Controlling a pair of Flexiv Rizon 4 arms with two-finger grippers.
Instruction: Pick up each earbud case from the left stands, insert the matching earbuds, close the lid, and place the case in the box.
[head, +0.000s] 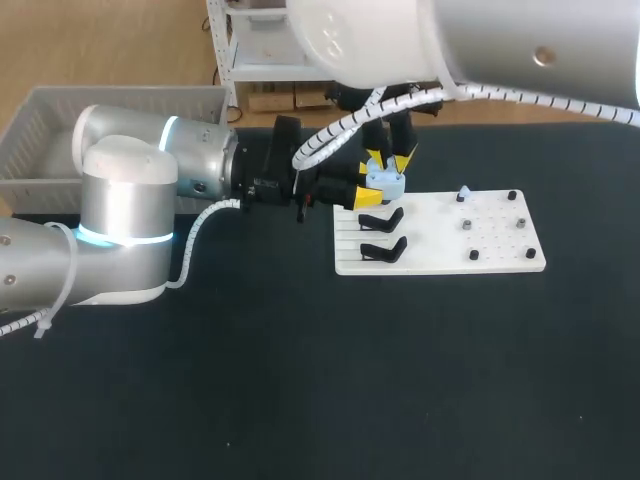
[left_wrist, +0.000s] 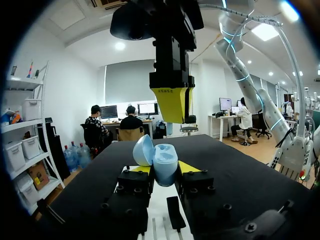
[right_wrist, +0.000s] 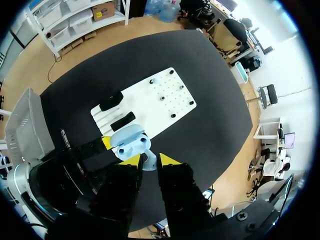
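Case, one, open, clenched in left end effector; right end effector seemingly pinches one earbud.

The earbud case is pale blue, the board white (stands black).

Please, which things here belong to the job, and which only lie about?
Job: earbud case, lid open, in left end effector; right end effector above it; white board; black stands; likely earbud; box.
Lying about: table; small pegs, use unclear.
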